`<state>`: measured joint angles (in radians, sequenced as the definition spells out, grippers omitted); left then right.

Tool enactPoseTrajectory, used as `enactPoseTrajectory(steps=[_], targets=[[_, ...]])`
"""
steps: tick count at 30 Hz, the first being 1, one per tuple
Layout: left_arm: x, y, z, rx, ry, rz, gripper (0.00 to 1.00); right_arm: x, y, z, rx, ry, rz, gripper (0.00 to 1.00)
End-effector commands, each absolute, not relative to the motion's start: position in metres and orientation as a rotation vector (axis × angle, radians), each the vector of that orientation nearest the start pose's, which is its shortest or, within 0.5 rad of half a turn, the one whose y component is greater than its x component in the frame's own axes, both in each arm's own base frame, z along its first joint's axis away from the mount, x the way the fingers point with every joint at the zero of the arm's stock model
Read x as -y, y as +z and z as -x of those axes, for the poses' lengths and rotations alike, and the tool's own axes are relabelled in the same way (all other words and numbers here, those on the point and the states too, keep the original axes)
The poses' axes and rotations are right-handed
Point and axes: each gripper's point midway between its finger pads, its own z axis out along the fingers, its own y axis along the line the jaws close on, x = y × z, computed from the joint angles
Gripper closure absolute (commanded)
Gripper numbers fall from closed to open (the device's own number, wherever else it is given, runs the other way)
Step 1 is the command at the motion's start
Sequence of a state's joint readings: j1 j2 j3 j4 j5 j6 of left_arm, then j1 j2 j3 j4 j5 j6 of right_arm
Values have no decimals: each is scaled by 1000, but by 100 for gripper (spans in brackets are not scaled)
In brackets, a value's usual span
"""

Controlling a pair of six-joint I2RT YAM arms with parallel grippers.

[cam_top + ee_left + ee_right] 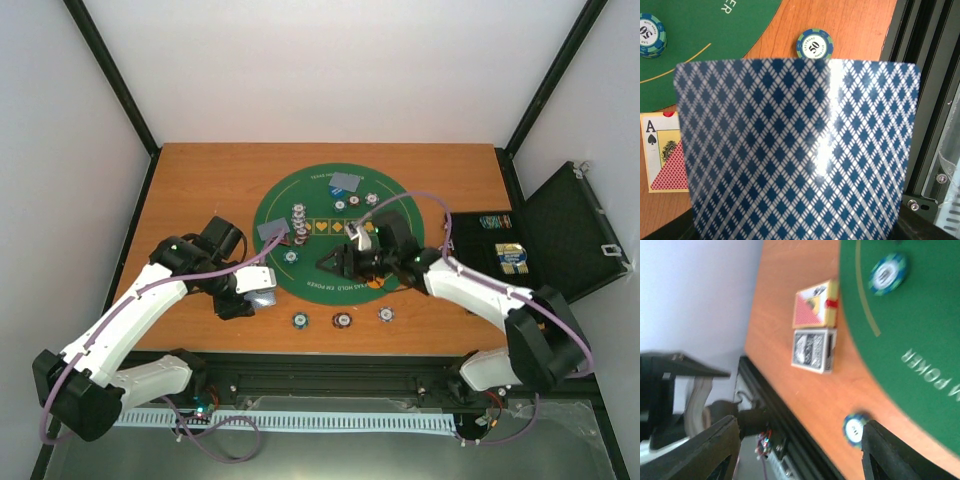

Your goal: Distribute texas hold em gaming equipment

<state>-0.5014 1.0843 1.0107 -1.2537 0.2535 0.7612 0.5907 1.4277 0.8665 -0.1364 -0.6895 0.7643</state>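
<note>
A blue diamond-backed playing card (795, 150) fills the left wrist view, and my left gripper (262, 240) holds it at the left edge of the green mat (335, 290); the jaws are hidden behind the card. My right gripper (800, 455) hangs open and empty over the mat's near part, pointing left, seen from above as right gripper (328, 263). A striped chip (855, 429) lies on the wood beside its right finger. More chips (298, 225) are stacked on the mat, and three chips (342, 320) lie in a row on the wood. Cards (345, 182) lie at the mat's far side.
Two card boxes, red (812, 305) and grey (812, 350), lie on the wood by the mat's left edge. An open black case (560, 235) with items inside stands at the right. A black rail (920, 100) runs along the near table edge.
</note>
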Motion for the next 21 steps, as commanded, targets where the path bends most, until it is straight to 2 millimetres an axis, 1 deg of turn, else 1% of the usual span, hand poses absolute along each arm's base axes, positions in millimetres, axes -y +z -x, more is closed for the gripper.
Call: enactPoseTrajectory(steps=[1, 4, 8, 13, 16, 21], targets=[[140, 170, -165, -2237, -303, -1679, 77, -331, 196, -219, -2349, 1659, 230, 33], [140, 169, -167, -2233, -289, -1675, 77, -350, 198, -194, -2334, 1724, 282, 33], [140, 170, -169, -2232, -282, -1670, 77, -373, 204, -176, -2282, 1845, 343, 32], [140, 172, -170, -2234, -280, -1666, 77, -393, 208, -166, -2261, 1900, 406, 32], [140, 172, -170, -2233, -278, -1669, 77, -401, 204, -162, -2278, 1913, 419, 32], [141, 173, -171, -2229, -280, -1669, 77, -408, 206, -160, -2264, 1940, 438, 32]])
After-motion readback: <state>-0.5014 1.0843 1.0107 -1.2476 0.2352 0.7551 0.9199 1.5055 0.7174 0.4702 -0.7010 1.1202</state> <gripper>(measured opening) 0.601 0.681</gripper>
